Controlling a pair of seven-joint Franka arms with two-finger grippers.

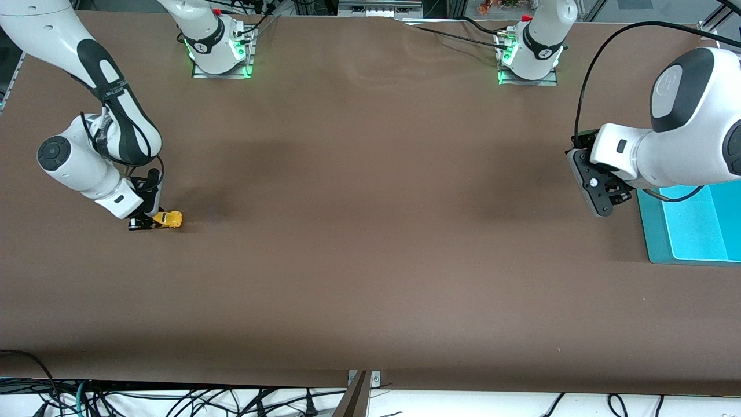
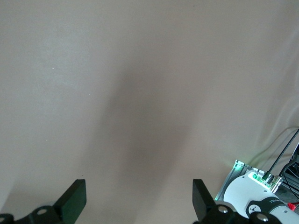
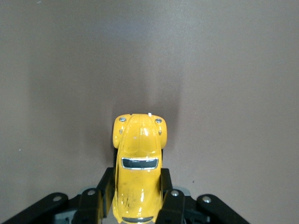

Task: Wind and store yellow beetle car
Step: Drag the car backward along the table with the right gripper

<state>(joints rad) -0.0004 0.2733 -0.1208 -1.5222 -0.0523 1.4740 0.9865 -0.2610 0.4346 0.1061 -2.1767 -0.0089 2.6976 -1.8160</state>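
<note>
Small bright yellow beetle car (image 3: 138, 168) with dark windows: clamped between the fingers (image 3: 171, 200) of right gripper (image 1: 149, 220), low on brown surface (image 1: 370, 231) toward the right arm's end. Nose pointing away from gripper. Left gripper (image 1: 602, 194) waiting with jaws apart beside turquoise tray (image 1: 654, 231). Well apart from car.

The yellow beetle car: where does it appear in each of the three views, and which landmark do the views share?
Front view: the yellow beetle car sits low at the right arm's end of the table, clamped in the right gripper.
Right wrist view: the car fills the lower middle, between the gripper's fingers.
Left wrist view: not in it; only the open left gripper.
Shared landmark: the brown table.
</note>
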